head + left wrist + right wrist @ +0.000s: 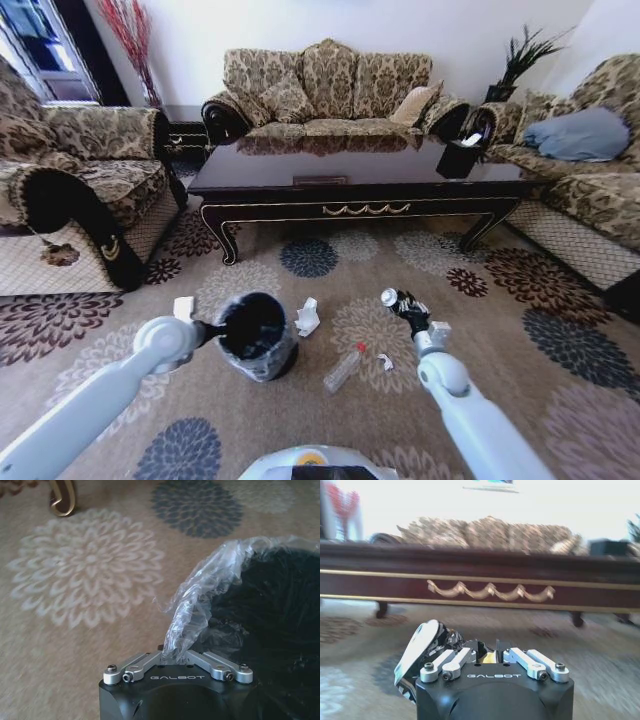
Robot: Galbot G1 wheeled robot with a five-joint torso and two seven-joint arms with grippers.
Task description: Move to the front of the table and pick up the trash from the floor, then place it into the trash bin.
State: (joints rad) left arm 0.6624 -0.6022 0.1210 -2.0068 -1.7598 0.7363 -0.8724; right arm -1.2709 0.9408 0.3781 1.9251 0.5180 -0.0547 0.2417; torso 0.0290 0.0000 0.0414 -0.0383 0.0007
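From my head I look forward and down across the carpet [330, 400] to the table [360, 165]. My left wrist camera sits close over the bin [280, 630], facing its bag-lined rim. My right wrist camera hangs low, facing the table's front rail [490, 587], which my head view shares.

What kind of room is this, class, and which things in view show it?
Most likely a home living room: patterned sofas surround a low dark coffee table on a floral carpet.
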